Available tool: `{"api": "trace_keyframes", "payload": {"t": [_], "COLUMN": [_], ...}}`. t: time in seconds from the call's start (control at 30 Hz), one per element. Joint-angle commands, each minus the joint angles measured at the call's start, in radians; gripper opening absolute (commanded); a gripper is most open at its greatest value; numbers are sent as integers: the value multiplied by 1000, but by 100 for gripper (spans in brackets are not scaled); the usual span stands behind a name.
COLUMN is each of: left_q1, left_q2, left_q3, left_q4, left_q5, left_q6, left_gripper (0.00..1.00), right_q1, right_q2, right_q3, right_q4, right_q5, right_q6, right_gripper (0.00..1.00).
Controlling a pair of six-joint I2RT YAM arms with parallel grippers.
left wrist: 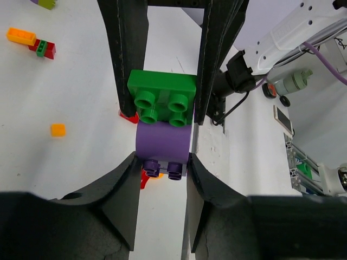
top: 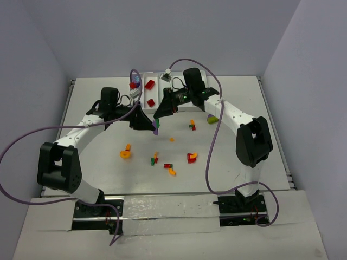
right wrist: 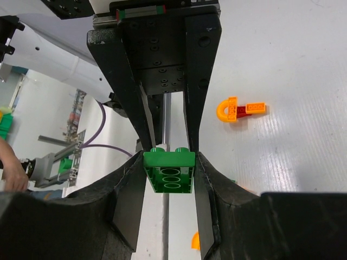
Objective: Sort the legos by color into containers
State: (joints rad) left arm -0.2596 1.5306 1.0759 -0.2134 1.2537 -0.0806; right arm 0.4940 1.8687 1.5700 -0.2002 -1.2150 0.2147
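White table (top: pixel 103 162); green brick (left wrist: pixel 161 86) studded onto purple brick (left wrist: pixel 162 142)

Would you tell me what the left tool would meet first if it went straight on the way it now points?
The right tool, almost at once: it faces the left tool head-on and grips the green brick, which is stuck to the purple brick that the left tool holds.

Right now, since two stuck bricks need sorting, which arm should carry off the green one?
Right: the right tool is shut on the green brick; the left tool grips the purple brick joined to it.
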Motion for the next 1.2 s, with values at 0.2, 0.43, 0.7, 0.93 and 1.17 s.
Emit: {"api": "trace_keyframes", "payload": {"t": [0.2,0.43,0.7,0.93,1.17], "left_q1": [138,189,188,183,168], "left_q2": [-41,8,411,558,710], "left_q3": [-17,56,580,680,868], "left_q4": [60,100,-179,-56,-127], "left_q5": [19,-163,-652,-801,-853], "left_q6": [-1,-4,-75,-129,-110], "left_gripper": [0,0,0,0,0], "right_q1": [-92,-124,-163,-175,-180], "right_q2": [-18,-11,-12,-22,-9], "right_q3": [75,79,77,48,49], "right_q4": [-111,-148,-137,-126,-125], "right_q5": [10,38,137,153,161], "right_q6": [-97,-132,-114,-111,-106], "right_gripper": [0,0,0,0,0]}}
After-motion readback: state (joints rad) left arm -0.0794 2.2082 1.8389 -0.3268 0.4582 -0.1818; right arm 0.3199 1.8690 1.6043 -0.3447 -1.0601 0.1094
